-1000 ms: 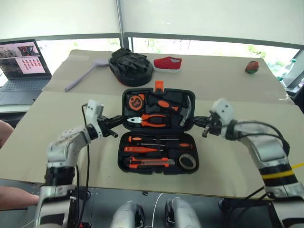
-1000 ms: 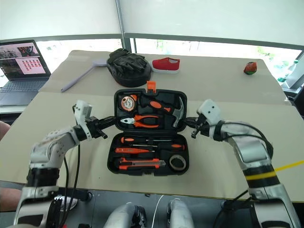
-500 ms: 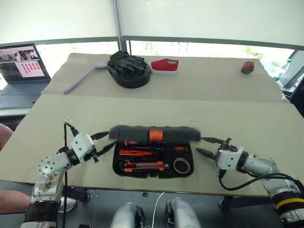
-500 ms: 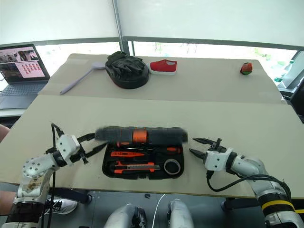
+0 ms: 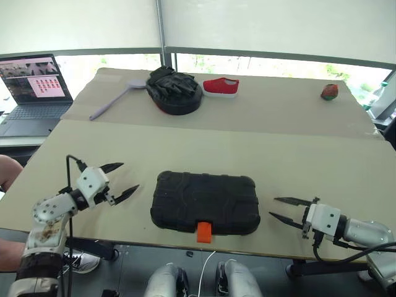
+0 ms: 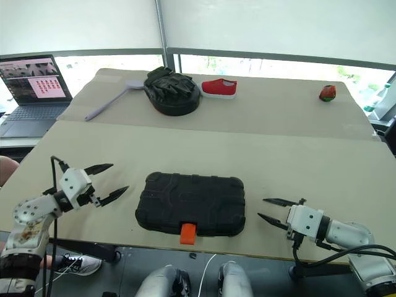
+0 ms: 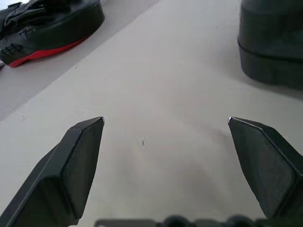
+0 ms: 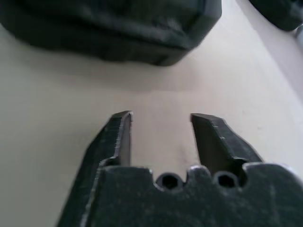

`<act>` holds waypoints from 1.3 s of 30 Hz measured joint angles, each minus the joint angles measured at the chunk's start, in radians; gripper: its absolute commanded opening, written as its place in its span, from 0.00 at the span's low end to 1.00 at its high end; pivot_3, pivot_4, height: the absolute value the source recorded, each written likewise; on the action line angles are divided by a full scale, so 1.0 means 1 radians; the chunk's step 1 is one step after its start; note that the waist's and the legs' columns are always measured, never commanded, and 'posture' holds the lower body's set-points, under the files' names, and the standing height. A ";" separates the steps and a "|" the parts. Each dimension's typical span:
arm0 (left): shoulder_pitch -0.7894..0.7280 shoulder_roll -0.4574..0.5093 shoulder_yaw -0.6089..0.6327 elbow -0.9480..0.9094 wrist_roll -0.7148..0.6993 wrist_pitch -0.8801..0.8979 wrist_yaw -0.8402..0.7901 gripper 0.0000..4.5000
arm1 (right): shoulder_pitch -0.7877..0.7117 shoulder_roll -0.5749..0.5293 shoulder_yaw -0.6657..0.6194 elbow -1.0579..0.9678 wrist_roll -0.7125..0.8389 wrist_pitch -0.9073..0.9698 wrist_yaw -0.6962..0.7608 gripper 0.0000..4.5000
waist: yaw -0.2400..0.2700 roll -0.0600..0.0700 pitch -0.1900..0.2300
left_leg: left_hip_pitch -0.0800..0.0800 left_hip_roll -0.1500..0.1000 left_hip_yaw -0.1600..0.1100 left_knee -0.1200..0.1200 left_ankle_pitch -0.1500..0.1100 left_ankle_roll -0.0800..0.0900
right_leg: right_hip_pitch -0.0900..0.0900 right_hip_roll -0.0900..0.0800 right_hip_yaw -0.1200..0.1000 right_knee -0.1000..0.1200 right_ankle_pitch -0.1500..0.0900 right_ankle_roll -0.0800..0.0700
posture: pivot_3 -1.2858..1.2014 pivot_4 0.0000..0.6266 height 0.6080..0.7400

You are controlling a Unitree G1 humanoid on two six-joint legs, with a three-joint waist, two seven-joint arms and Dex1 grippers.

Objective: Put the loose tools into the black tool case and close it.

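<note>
The black tool case lies shut and flat near the table's front edge, its orange latch hanging at the near side. The loose tools are hidden inside it. My left gripper hovers open just left of the case, with nothing between its fingers; in the left wrist view the gripper frames bare table, with a corner of the case beyond. My right gripper stands open and empty to the right of the case, pointing at it. In the right wrist view the gripper faces the case's side.
A round black glove pile, a red shoe and a lilac spoon lie at the back of the table. A small red-green object sits far right. An open laptop stands at the left. A person's arm shows at the left edge.
The case's lid has dropped from upright to fully shut over the tools. Both grippers have opened, let go and drawn back and outward from the case.
</note>
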 measured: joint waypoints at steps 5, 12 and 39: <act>-0.167 -0.049 -0.086 0.020 0.002 0.131 -0.016 0.46 | 0.091 -0.067 -0.018 -0.276 0.117 0.253 0.062 0.00 | 0.002 -0.002 0.000 | 0.000 0.000 -0.002 0.000 0.000 0.000 | 0.002 0.001 -0.001 -0.002 0.000 0.000 | 0.52 0.24 1.00; -0.386 -0.081 -0.182 0.253 0.076 0.132 -0.085 0.00 | 0.056 -0.023 0.099 -0.444 0.099 0.556 0.058 0.00 | 0.000 -0.006 0.001 | -0.002 -0.001 -0.003 0.001 0.002 0.004 | 0.000 0.002 -0.002 -0.002 0.000 0.000 | 0.52 0.24 1.00; -0.093 0.002 0.013 -0.166 -0.198 0.517 -0.197 0.00 | -0.465 0.383 0.168 0.082 -0.248 0.456 -0.027 0.00 | -0.021 -0.009 0.003 | -0.014 0.000 -0.004 0.011 0.003 0.003 | -0.011 0.002 -0.003 0.005 0.001 0.000 | 0.52 0.24 1.00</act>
